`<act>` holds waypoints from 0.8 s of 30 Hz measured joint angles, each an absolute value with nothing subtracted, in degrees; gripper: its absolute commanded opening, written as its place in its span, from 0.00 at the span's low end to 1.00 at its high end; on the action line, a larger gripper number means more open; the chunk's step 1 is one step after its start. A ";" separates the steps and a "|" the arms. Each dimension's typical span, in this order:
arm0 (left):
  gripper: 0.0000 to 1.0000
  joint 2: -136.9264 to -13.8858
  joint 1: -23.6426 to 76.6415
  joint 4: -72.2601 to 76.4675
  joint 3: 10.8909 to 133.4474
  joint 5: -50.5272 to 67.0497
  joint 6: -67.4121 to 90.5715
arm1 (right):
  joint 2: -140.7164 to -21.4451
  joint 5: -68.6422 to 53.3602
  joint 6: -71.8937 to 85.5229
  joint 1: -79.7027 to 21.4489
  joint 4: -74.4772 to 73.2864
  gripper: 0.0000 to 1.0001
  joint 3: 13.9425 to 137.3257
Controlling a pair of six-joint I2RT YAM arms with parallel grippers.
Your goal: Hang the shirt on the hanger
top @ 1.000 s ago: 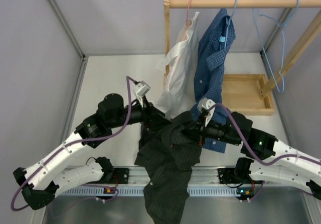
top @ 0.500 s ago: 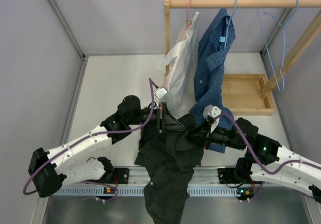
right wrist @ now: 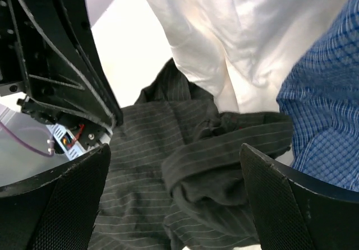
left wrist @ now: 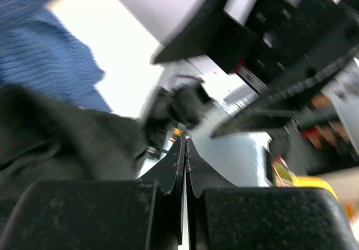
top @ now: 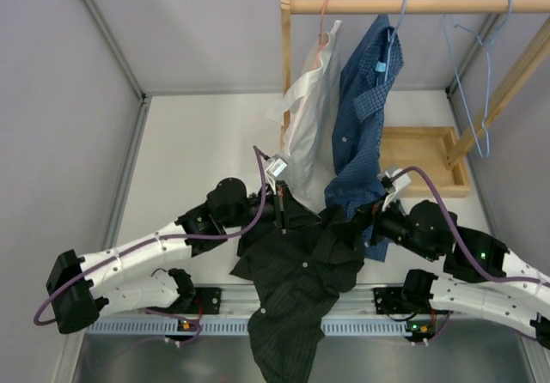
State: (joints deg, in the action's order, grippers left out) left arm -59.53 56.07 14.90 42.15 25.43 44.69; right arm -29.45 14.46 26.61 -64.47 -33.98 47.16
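The dark shirt [top: 296,288] lies crumpled at the table's near middle, its lower part hanging over the front edge. My left gripper [top: 301,215] reaches over its upper edge. In the left wrist view, this gripper [left wrist: 185,143] has its fingers pressed together with no cloth between them, and the shirt [left wrist: 61,138] sits off to the left. My right gripper [top: 348,228] hovers over the shirt's right side. It [right wrist: 175,154] stands open above a rolled fold of the shirt [right wrist: 151,143]. The light-blue wire hanger [top: 487,100] hangs from the wooden rod at the far right.
A white shirt [top: 309,117] and a blue checked shirt [top: 365,100] hang from the wooden rod [top: 412,5] just behind both grippers. The rack's wooden base tray [top: 421,160] stands at the right. The arms' mounting rail [top: 215,323] runs along the front edge.
My right gripper has opened, let go of the shirt and drawn back to the right. My left gripper has shut and swung right, over the shirt. The shirt has sagged flatter.
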 measured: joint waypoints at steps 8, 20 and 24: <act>0.37 -54.59 56.53 -0.54 41.43 2.35 45.39 | -45.08 15.57 35.27 -64.47 -38.11 0.80 46.92; 0.50 -54.48 56.53 -14.92 37.21 -10.00 46.96 | -56.60 26.33 45.74 -64.45 -49.69 0.78 47.09; 0.50 -54.68 56.53 -15.51 36.99 -9.91 46.54 | -56.64 28.12 48.80 -64.45 -51.35 0.81 45.36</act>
State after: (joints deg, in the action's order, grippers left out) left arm -54.68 56.53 -15.51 36.99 -9.91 46.54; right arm -56.64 28.12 48.80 -64.45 -51.35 45.36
